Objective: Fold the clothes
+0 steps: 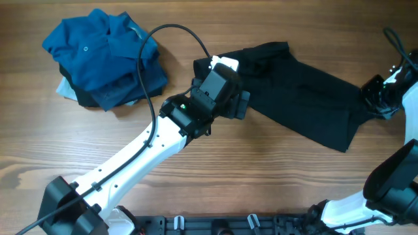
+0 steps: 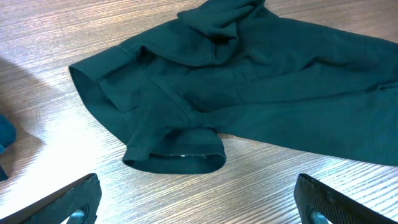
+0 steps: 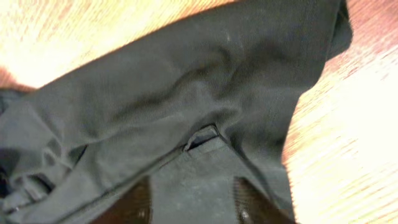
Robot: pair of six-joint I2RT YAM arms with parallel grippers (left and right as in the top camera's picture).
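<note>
The black shirt (image 1: 307,91) lay stretched in a slanted band across the middle and right of the surface (image 1: 261,176). It was partly flattened, but its collar end was bunched, so it looked to be mid-way through being laid out for folding. The other clothes, a heap of teal-blue and darker garments (image 1: 104,59), sat well apart at the far left, seemingly waiting their turn. The left claw (image 2: 199,205) hung released, fingers spread wide, well above the wood near a short sleeve (image 2: 177,155) whose cuff faced it, probably lined up to take that sleeve. The left arm (image 1: 130,156) reached diagonally from the near left corner to the shirt's left end, wrist tipped down. The right claw (image 3: 194,200) hovered over the shirt's opposite end with no cloth between its fingers. The right arm (image 1: 392,183) bent in from the near right edge
</note>
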